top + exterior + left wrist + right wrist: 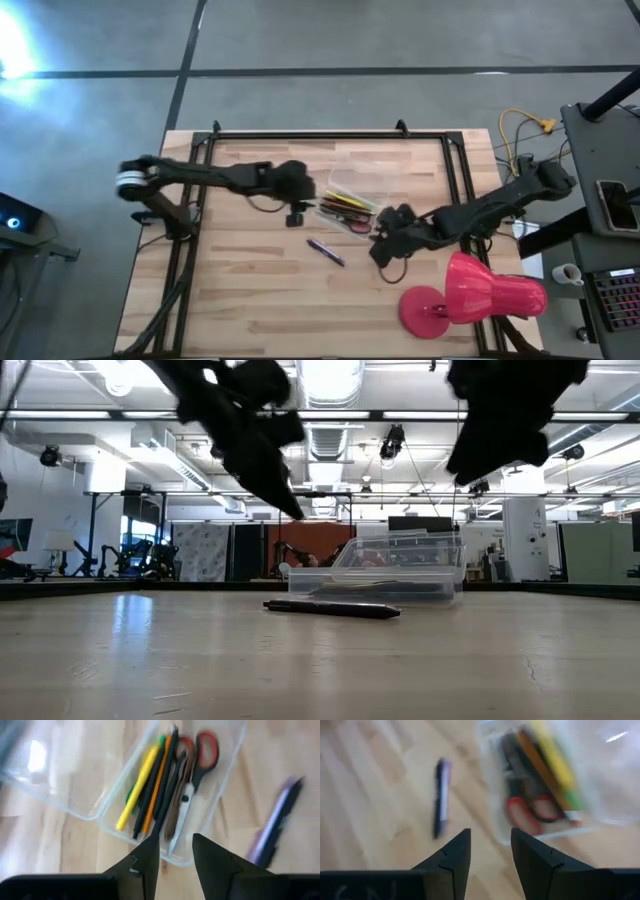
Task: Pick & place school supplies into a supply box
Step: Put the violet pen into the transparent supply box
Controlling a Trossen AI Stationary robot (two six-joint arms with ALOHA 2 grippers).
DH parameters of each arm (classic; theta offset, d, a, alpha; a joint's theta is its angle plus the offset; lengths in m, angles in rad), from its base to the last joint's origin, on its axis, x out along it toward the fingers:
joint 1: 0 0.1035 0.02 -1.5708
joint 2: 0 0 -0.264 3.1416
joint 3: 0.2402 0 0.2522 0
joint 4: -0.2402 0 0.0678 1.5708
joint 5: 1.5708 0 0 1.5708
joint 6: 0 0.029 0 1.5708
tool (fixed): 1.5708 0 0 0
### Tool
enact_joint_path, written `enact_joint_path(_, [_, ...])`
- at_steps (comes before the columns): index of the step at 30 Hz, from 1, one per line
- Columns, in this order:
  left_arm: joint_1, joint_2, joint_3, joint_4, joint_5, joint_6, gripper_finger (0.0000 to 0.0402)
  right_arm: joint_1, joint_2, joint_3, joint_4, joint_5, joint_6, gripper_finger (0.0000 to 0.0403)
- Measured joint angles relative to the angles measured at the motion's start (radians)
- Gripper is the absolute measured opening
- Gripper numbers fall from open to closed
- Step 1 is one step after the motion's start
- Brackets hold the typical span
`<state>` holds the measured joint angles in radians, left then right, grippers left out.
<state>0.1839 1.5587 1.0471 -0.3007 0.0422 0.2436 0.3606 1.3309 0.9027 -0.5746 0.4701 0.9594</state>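
The clear supply box (pixel 348 207) sits mid-table with its lid (pixel 55 775) open beside it. Inside lie yellow, green, orange and dark pens (pixel 147 785) and red-handled scissors (pixel 197 757). A purple pen (pixel 326 251) lies flat on the wood near the box, toward the near edge; it also shows in the low view (pixel 330 608) and the right wrist view (pixel 441 797). My left gripper (pixel 175 847) hovers open at the box's left side (pixel 297 212). My right gripper (pixel 490 847) hovers open right of the box (pixel 381 245), holding nothing.
A large pink-red lamp-shaped object (pixel 470 293) lies on the table's near right corner, close to the right arm. A black frame (pixel 330 135) runs along the far edge and both sides of the table. Bare wood shows toward the near left (pixel 230 300).
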Motion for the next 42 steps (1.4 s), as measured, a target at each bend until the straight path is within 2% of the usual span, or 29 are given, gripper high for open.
enact_joint_path(4, [-0.011,-0.172,-0.156,0.079,0.005,-0.136,0.0102,-0.045,0.127,0.002,0.170,-0.154,-0.067,0.0130])
enact_joint_path(8, [-0.043,-0.288,-0.278,0.106,0.005,-0.256,0.0102,-0.066,0.248,0.048,0.224,-0.214,-0.077,0.0129])
enact_joint_path(16, [-0.123,-0.363,-0.436,0.226,0.003,-0.454,0.0102,-0.066,0.428,0.189,0.221,-0.304,-0.159,0.0090])
enact_joint_path(23, [-0.160,-0.363,-0.477,0.235,-0.027,-0.468,0.0102,-0.066,0.590,0.310,0.209,-0.302,-0.155,0.0060])
enact_joint_path(28, [-0.162,-0.363,-0.480,0.245,-0.027,-0.468,0.0102,-0.067,0.677,0.420,0.049,-0.190,-0.118,0.0070])
enact_joint_path(33, [-0.163,-0.363,-0.480,0.259,-0.028,-0.461,0.0102,-0.068,0.691,0.474,-0.002,-0.179,-0.150,0.0086])
enact_joint_path(42, [-0.163,-0.362,-0.480,0.300,-0.048,-0.437,0.0102,-0.106,0.681,0.447,0.007,-0.207,-0.156,0.0103])
